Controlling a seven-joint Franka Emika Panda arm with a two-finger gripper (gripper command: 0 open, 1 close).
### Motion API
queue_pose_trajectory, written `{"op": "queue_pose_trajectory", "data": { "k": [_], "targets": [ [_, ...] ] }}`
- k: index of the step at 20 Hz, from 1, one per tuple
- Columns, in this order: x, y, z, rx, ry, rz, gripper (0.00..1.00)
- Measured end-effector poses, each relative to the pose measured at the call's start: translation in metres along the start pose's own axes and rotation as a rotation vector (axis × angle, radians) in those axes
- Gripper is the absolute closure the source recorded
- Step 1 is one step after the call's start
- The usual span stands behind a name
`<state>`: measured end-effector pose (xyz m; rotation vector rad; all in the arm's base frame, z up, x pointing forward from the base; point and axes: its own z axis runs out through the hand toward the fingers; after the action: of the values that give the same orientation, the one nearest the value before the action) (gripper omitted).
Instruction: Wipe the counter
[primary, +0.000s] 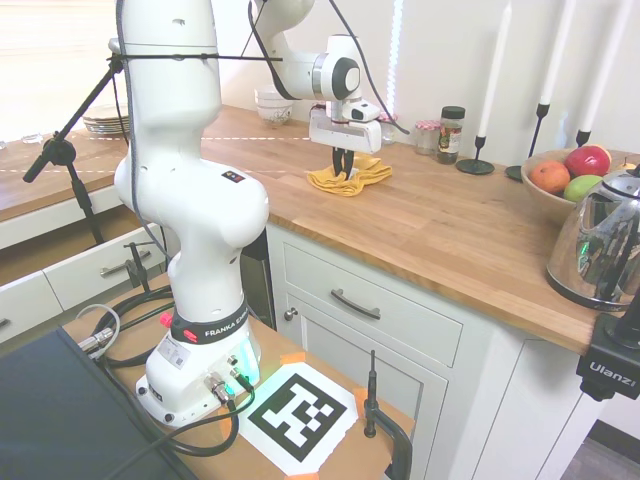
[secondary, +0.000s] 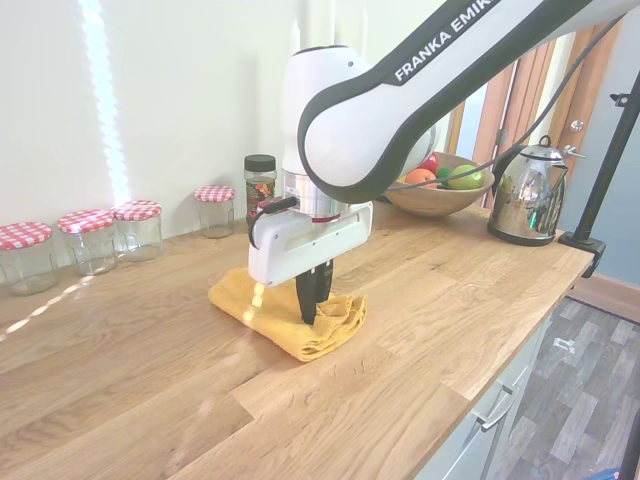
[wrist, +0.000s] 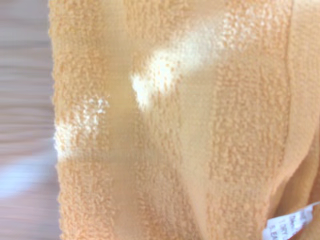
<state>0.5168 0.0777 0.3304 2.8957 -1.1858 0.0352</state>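
Note:
The counter is a long, warm-brown wooden top over white cabinets. A crumpled yellow cloth lies on it near the back wall. My gripper points straight down into the cloth, its dark fingers close together and pinching a fold of it. Yellow towelling of the cloth fills the wrist view, with a white label at one corner and a strip of wood at the side.
Several glass jars with checked lids and a spice jar line the wall. A fruit bowl, a metal kettle, candlesticks and a small bowl also stand on the counter.

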Motion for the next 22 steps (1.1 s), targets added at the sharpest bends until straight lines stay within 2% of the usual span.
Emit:
{"op": "queue_pose_trajectory", "data": {
  "k": [7,22],
  "targets": [
    [0.037,0.043,0.0,0.006,-0.015,0.024,1.0],
    [0.119,0.142,-0.002,0.07,-0.056,0.122,1.0]
  ]
}}
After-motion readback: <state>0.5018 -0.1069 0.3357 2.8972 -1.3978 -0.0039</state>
